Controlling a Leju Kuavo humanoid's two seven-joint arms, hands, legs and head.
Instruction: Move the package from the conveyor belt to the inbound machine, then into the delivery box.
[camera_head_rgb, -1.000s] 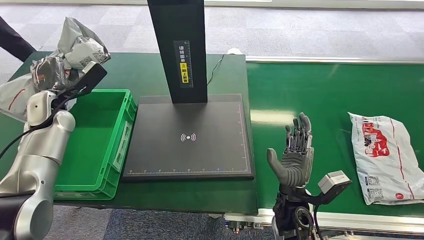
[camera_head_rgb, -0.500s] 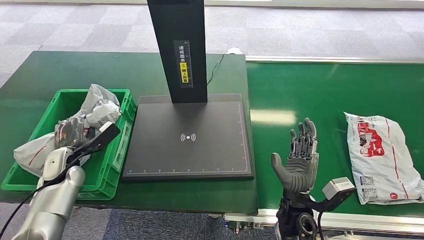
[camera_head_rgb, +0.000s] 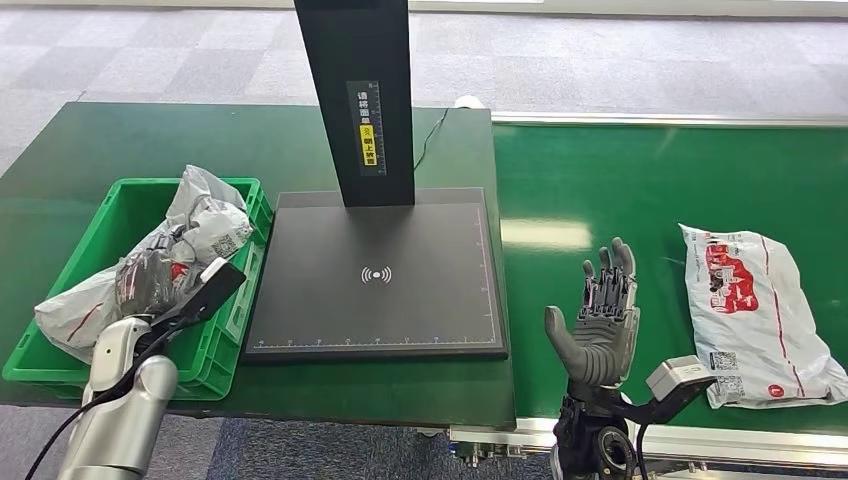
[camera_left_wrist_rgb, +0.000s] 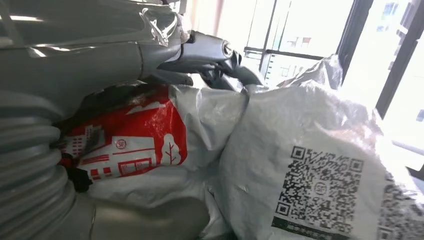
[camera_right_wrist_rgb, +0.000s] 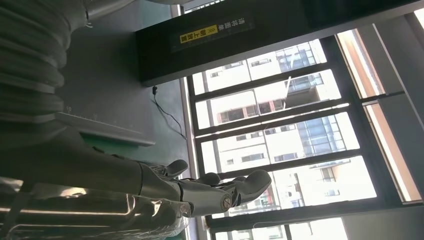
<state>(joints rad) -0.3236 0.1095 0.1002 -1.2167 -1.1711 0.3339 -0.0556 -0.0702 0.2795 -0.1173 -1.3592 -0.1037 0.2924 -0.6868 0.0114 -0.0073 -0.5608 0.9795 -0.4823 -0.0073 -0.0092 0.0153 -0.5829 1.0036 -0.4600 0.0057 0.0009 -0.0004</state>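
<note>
The left hand (camera_head_rgb: 150, 280) has let go of a crumpled grey package (camera_head_rgb: 195, 225), its fingers (camera_left_wrist_rgb: 210, 52) open over the plastic. The package sits partly inside the green delivery box (camera_head_rgb: 235, 290), one end hanging over the box's near-left rim. The right hand (camera_head_rgb: 598, 320) is upright above the conveyor belt (camera_head_rgb: 650, 170), palm facing the inbound machine (camera_head_rgb: 380, 270), fingers extended and apart, grasping nothing. A second package (camera_head_rgb: 755, 310), white with red print, lies flat on the belt to the right of that hand, apart from it.
</note>
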